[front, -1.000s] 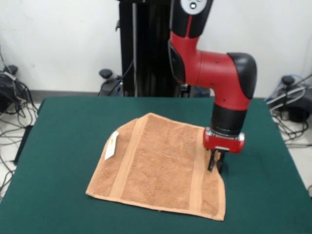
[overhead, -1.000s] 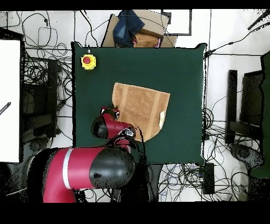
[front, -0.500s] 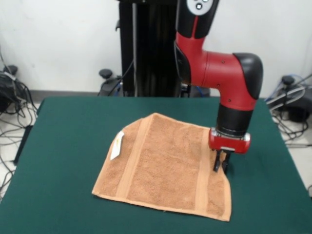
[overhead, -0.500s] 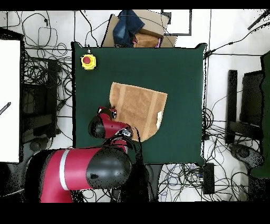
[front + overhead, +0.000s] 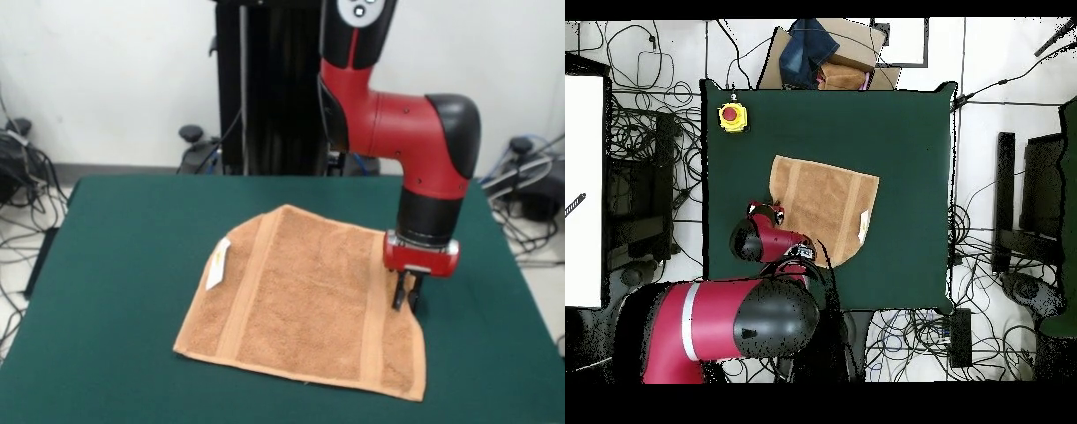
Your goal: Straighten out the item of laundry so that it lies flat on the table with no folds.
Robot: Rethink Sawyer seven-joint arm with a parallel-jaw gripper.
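Front: fingers (image 5: 406, 299) at towel (image 5: 305, 305) edge; overhead: arm hides them.

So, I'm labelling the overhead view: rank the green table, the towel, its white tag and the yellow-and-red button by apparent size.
Largest to smallest:
1. table
2. towel
3. button
4. tag
The last two look close.

No writing can be read anywhere; the white tag (image 5: 217, 263) on the towel (image 5: 305, 305) shows no legible print.
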